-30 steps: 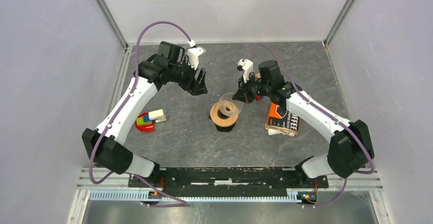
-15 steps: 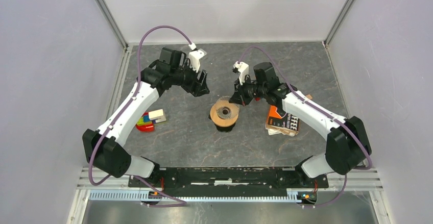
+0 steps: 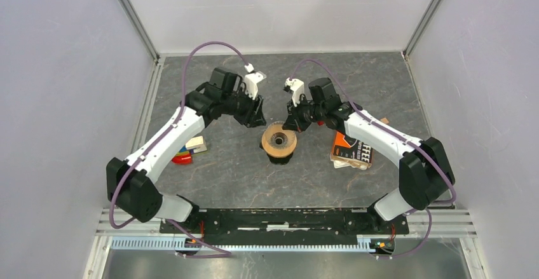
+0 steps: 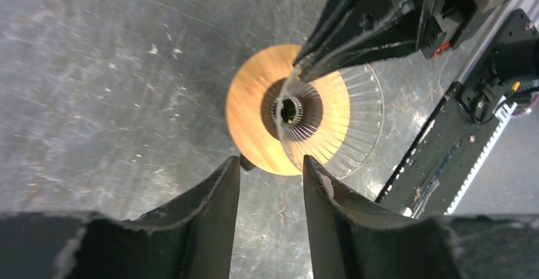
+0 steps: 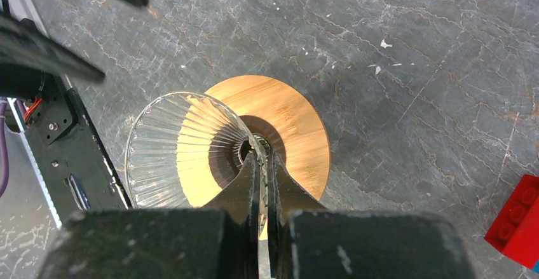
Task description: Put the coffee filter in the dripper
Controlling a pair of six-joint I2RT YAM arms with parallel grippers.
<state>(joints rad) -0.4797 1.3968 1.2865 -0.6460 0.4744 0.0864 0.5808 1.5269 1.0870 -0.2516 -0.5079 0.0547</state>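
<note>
Pinching the filter [image 3: 279, 140] by its clear rim at the middle of the bench [image 3: 229, 171], your right tool [image 5: 262, 159] was clamped tight; your left tool [image 4: 272, 162] hung part-open, empty. The filter was the clear ribbed cone. One sideways tug, I'd say, could have tipped the filter askew.

A dripper [image 3: 279, 140] stands upright in the middle of the grey table [image 3: 222, 177]: a stand with a round light-brown wooden collar ring [image 5: 299, 126], the filter, a clear ribbed cone, held over it.
</note>
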